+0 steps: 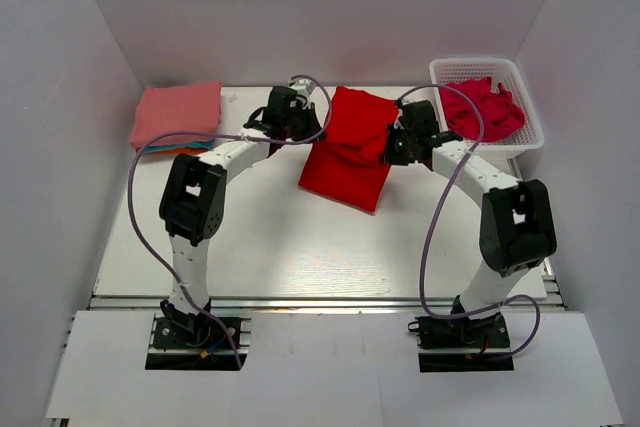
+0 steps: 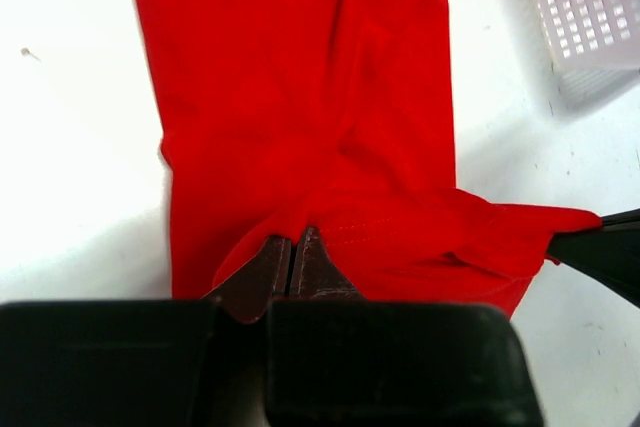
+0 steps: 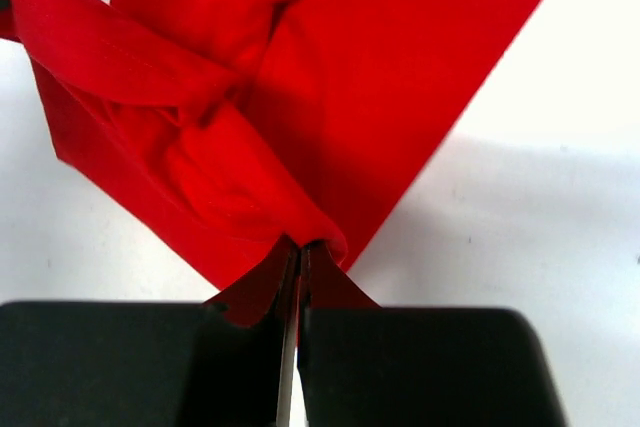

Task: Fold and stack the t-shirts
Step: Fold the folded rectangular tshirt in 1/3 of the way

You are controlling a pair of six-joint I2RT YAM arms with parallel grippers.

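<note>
On the white worktop (image 1: 300, 247), centre-back: a bright red t-shirt (image 1: 348, 152), partly folded, one edge stretched between both hands above the rest of the cloth. Probably mid-fold. Carry that pinched edge over the body in one even sweep, corners level and cloth taut, so the bunched twist near the right corner flattens rather than getting trapped. Lay it down square, then release together.

Afterwards likely bound for the folded stack (image 1: 178, 115) at back left, salmon-pink on top. Steer clear of the white lattice basket (image 1: 480, 69) at back right, with its crimson-pink shirt (image 1: 485, 107).

Left hand (image 2: 292, 257): pressed together on a red corner. Right hand (image 3: 300, 252): likewise clamped on red cloth at the other end.
</note>
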